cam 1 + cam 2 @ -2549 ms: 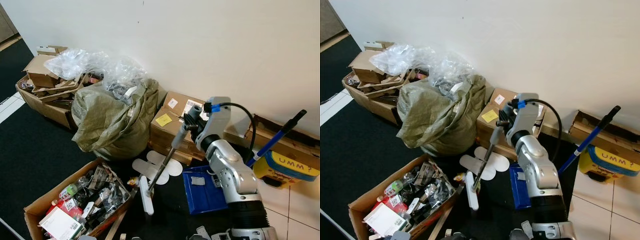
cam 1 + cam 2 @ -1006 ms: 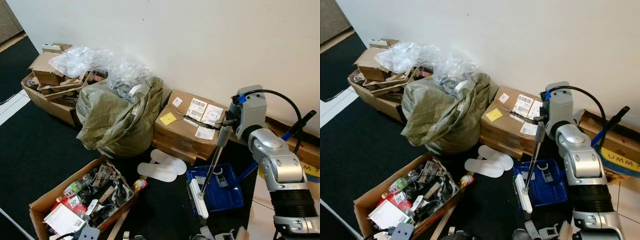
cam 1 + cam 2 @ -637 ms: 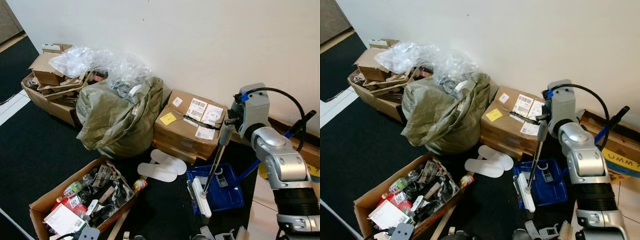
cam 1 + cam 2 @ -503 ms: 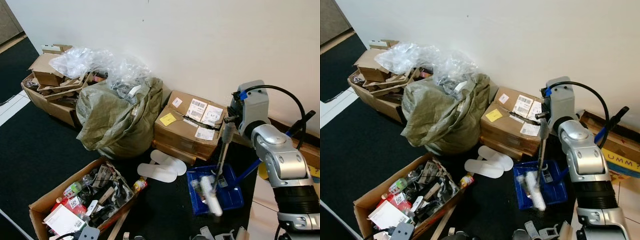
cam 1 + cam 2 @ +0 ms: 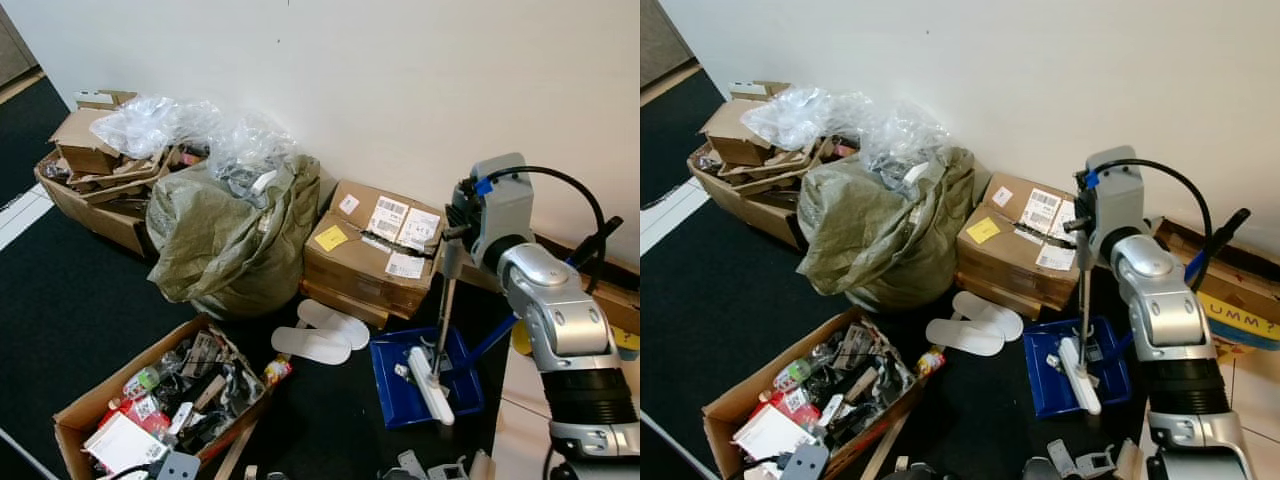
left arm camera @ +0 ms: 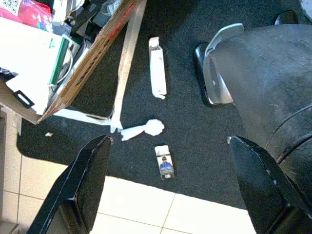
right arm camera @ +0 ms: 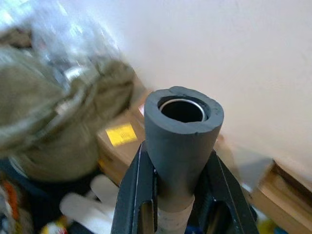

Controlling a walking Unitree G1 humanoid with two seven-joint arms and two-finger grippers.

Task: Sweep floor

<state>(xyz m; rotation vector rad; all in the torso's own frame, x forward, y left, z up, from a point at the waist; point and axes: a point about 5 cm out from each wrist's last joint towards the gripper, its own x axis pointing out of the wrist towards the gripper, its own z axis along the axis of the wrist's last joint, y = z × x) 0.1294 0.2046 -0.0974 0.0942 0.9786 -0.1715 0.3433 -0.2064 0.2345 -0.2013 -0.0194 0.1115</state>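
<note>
My right gripper is shut on the grey foam handle of a broom, in front of the wall. The broom's shaft hangs nearly upright, and its white head rests on the blue dustpan on the black carpet. Small grey bits lie in the pan. The dustpan's blue handle rises to the right behind my arm. My left gripper hangs open over the carpet, above a crumpled white paper, a small card and a white strip.
A stuffed green sack and taped cardboard boxes stand against the wall. Two white slippers lie before them. An open box of clutter sits at the near left, a wooden slat beside it. A yellow box stands right.
My right arm has swung the broom to the right, from beside the slippers across the carpet, and its head now lies on the dustpan. The view shifted slightly.
</note>
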